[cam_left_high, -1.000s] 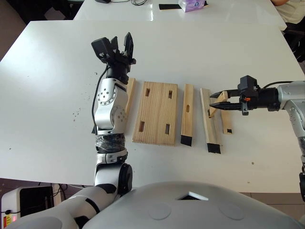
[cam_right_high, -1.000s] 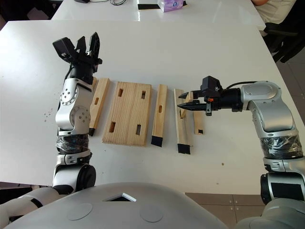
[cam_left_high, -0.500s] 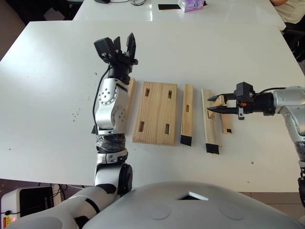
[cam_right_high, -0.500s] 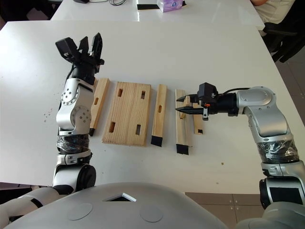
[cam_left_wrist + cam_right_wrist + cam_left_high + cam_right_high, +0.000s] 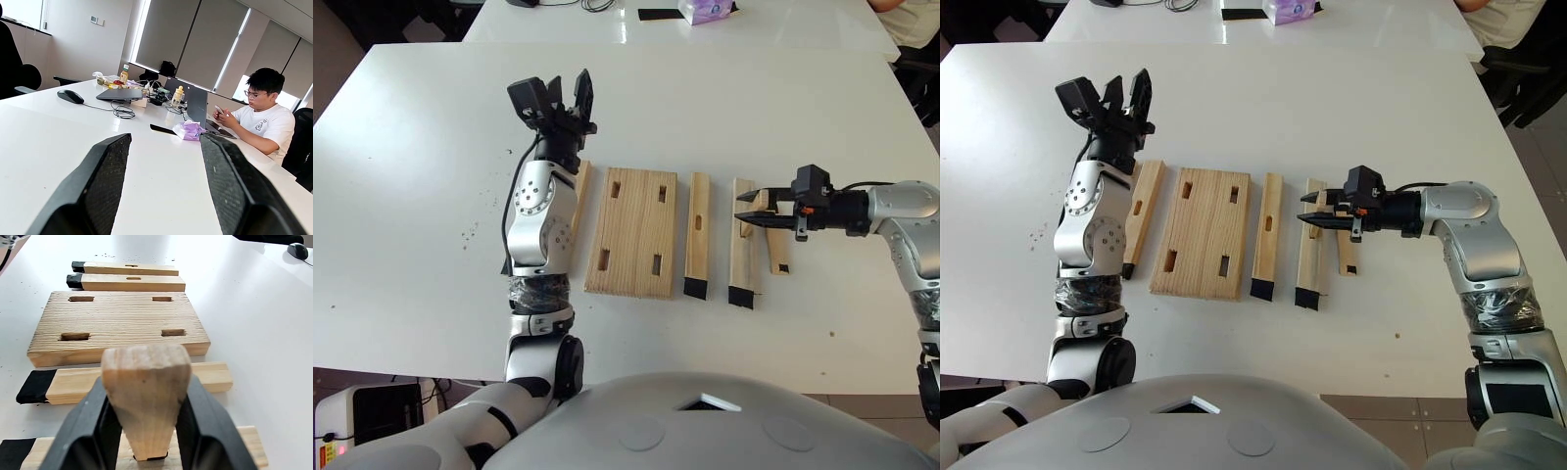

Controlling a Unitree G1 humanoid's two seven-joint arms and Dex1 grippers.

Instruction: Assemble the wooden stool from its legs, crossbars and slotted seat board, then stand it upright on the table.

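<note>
Crossbar [image 5: 145,377] clamped in right pincer [image 5: 742,207], over leg [image 5: 741,257].

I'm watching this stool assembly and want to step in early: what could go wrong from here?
The crossbar, clamped in the right gripper, hangs close over a black-tipped leg; moving it could drag that leg into the neighbouring leg. The tapered crossbar might also twist in the grip.

Seat board [image 5: 631,233] between legs [image 5: 698,235] (on table [image 5: 431,294])
</note>
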